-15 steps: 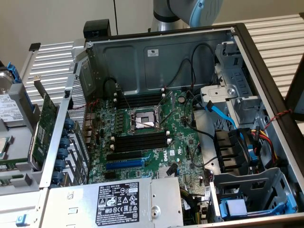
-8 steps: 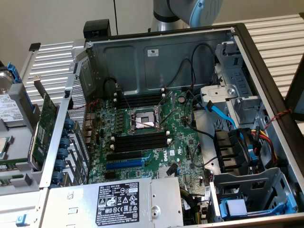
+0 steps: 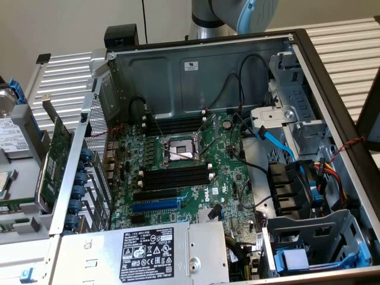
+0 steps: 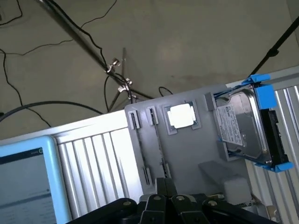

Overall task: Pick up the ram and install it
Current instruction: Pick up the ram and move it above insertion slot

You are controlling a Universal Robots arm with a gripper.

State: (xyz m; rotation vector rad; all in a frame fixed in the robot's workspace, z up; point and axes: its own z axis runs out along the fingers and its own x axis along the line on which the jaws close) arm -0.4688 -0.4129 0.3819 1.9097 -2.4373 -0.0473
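My gripper (image 4: 164, 183) sits at the near edge of the wrist view, its dark fingers pressed together with nothing between them. Just beyond it lies a grey parts tray (image 4: 187, 149) with two narrow grooves (image 4: 135, 120). I cannot pick out the ram in them. In the exterior view the arm (image 3: 237, 15) is behind the open computer case. The motherboard (image 3: 178, 154) lies inside the case. Long black memory slots with white end clips (image 3: 175, 126) run on the far side of the CPU socket (image 3: 178, 148), and more slots (image 3: 177, 177) on its near side.
The tray also holds a square chip (image 4: 181, 115) and a hard drive in a blue caddy (image 4: 245, 126). A wide green expansion card (image 3: 56, 154) leans outside the case at the exterior view's left. Cables and a drive cage (image 3: 297, 190) crowd the exterior view's right. The power supply (image 3: 148, 252) is nearest.
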